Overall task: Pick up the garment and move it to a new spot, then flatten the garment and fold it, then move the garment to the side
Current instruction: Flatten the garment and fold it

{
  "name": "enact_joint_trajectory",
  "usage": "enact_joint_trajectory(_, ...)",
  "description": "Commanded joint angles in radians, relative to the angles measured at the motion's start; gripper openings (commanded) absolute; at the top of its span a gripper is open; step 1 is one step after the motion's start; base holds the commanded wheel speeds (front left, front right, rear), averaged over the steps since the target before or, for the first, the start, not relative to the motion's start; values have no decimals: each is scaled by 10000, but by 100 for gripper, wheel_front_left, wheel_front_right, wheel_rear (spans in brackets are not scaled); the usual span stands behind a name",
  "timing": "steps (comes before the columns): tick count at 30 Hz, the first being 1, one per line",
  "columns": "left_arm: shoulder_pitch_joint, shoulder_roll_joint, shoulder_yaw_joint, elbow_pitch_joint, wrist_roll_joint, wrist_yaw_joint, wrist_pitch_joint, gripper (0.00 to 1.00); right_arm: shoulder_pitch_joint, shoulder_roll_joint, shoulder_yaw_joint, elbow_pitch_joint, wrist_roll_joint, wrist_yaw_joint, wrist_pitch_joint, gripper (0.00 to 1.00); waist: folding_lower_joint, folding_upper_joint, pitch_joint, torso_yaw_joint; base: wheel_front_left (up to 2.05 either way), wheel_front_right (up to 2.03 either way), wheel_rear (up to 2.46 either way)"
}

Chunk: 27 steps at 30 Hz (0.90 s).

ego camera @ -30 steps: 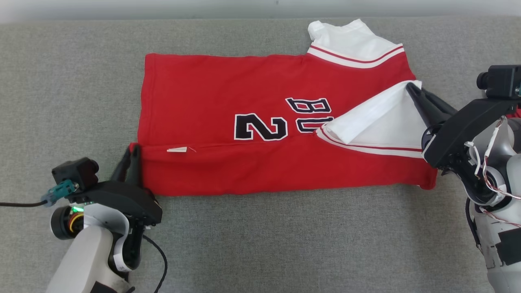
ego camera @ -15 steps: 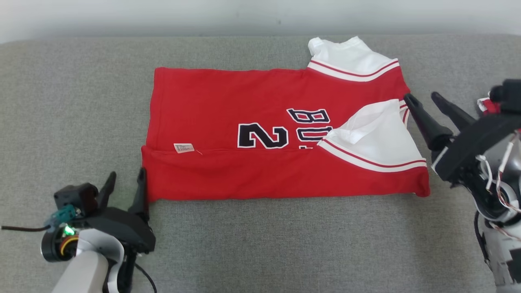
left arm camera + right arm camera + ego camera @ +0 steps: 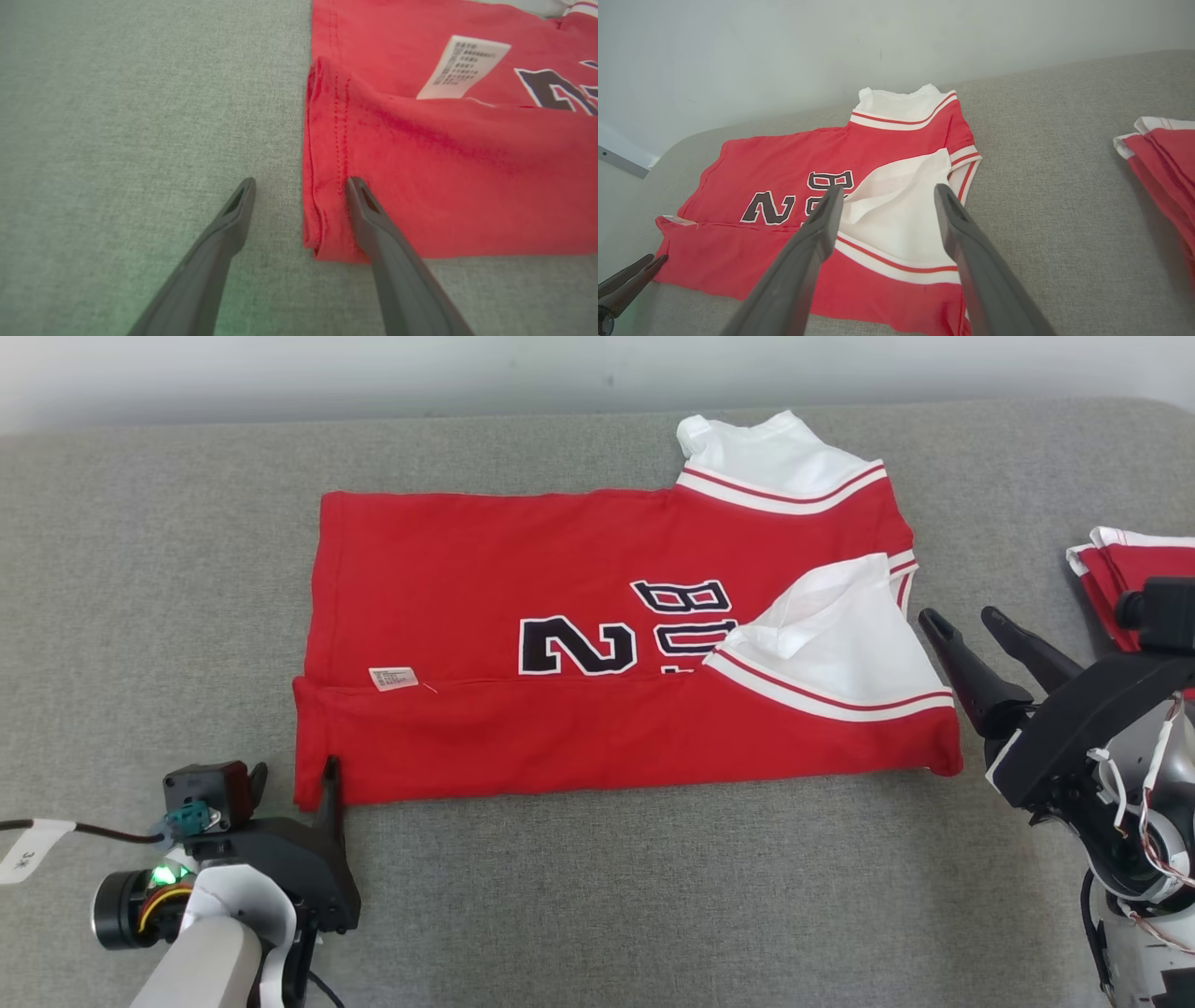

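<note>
Head: jersey point(image 3: 560, 709) lies flat on the grey cushion point(image 3: 597, 896), long axis left-right, near long edge folded up. Left claw point(image 3: 292, 777) released, empty, at the near-left corner. Right claw point(image 3: 957, 616) released, empty, just beside the right end by the white sleeve point(image 3: 831, 644). Another folded garment point(image 3: 1106, 569) far right.
Left wrist: corner hem sits between the fingers.
Right wrist: sleeve dead ahead.
Likely next fold: each arm takes its own end.

left hand point(image 3: 293, 766) at near-left corner of the garment point(image 3: 560, 728); right hand point(image 3: 956, 613) beside its right edge — folded pile point(image 3: 1103, 571) farther right
</note>
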Motion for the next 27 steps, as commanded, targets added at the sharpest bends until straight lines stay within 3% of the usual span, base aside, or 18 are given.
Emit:
enact_joint_trajectory(1,-76,-22,-72,71,120,10,80,100,90,17,-31,-56,-39,7,38,100,1,-1,50,-47,0,0,0)
enact_joint_trajectory(4,-107,-41,-193,258,35,-90,398,100,255,122,-99,-137,-136,7,180,100,1,-1,88,-105,0,0,0)
enact_joint_trajectory(6,-6,-153,-349,290,-40,-108,683,44,330,109,-235,-141,-226,7,332,100,1,-1,99,-124,0,0,0)
enact_joint_trajectory(7,65,-147,-392,313,-98,-139,817,32,412,128,-284,-113,-294,7,445,100,1,-1,101,-126,0,0,0)
enact_joint_trajectory(8,130,-113,-418,325,-119,-169,902,10,490,139,-355,-105,-365,7,549,100,1,-1,103,-126,0,0,0)
enact_joint_trajectory(9,203,-83,-428,327,-143,-215,957,0,567,157,-457,-101,-469,7,662,100,1,-1,103,-122,0,0,0)
enact_joint_trajectory(15,669,-97,-546,150,-356,-369,1068,0,996,435,-1140,-24,-1656,7,1234,100,1,-1,103,-73,0,0,0)
enact_joint_trajectory(18,850,-174,-583,49,-399,-328,951,0,1064,964,-1363,73,-2496,7,1232,100,1,-1,165,-37,0,0,0)
enact_joint_trajectory(27,699,-242,-653,3,-379,-328,782,0,654,1664,-1523,1011,-3528,7,1296,100,1,-1,258,85,0,0,0)
